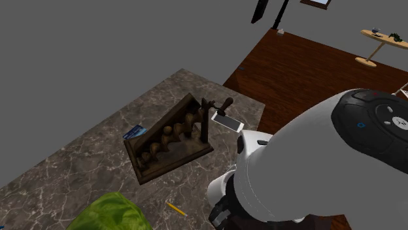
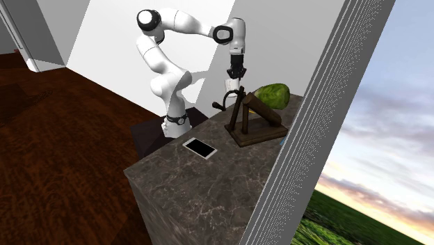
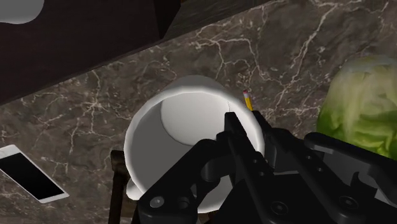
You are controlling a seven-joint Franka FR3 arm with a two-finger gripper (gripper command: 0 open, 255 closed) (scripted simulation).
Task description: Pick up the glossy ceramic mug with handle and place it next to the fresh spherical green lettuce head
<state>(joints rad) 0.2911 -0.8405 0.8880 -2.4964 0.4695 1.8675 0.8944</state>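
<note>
claw [image 3: 245, 124] closed on the wall of the white mug [image 3: 184, 114], one finger inside the rim, one outside; the mug's open mouth faces the wrist camera. pencil [image 3: 247, 98] lies on the stone, its eraser end peeking past the rim beside the fingertips. second exterior view: mug held up clear of the dark marbled tabletop [image 2: 181, 181], over the wooden rack [image 2: 254, 120]. green lettuce [image 2: 272, 95] at the mug's 3 o'clock, apart from it. phone [image 2: 199, 147] at 7 o'clock, farther off.

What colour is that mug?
Plain white, with no pattern. The mug shows best in the wrist view.
</note>
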